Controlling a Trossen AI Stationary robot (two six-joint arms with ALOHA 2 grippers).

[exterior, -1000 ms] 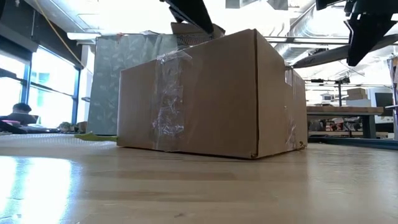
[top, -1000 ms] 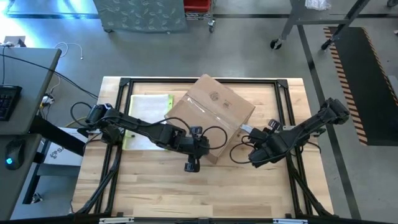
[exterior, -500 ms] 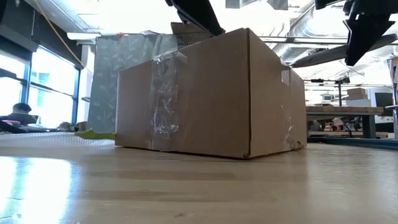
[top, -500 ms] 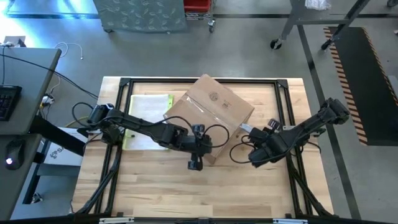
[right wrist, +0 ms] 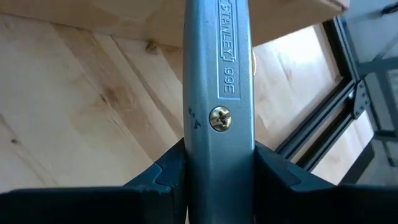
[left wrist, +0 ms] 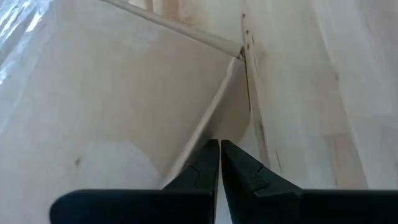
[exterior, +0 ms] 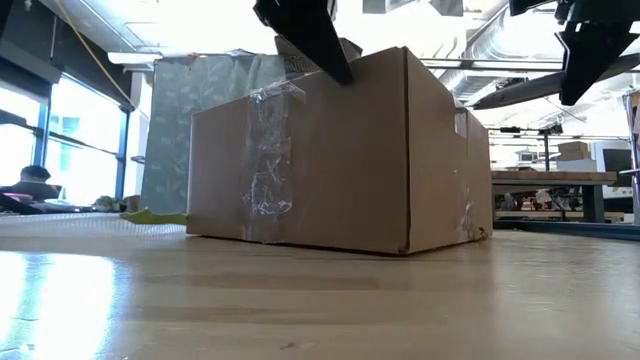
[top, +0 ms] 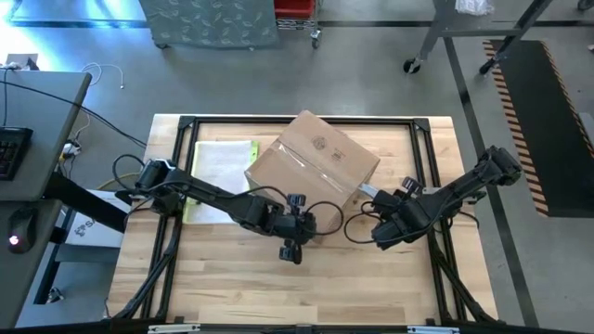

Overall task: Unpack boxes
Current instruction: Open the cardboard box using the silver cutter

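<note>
- While the brown cardboard box (top: 313,164) sits turned at an angle on the wooden tabletop (top: 232,278), a flat clear sleeve (top: 219,167) with a yellow edge lies just beside the box, on the left arm's side.
- At the box's near edge, the left end effector (top: 291,250) has its fingers (left wrist: 208,168) pressed fully together with nothing between them, their tips at the box's top edge close to a corner.
- Clear tape (exterior: 268,160) runs down the box's near wall, wrinkled and shiny.
- Just off the box's other side, raised above the tabletop, the right end effector (top: 369,197) is clamped narrowly on a grey metal utility knife (right wrist: 217,93) that points toward the box.
</note>
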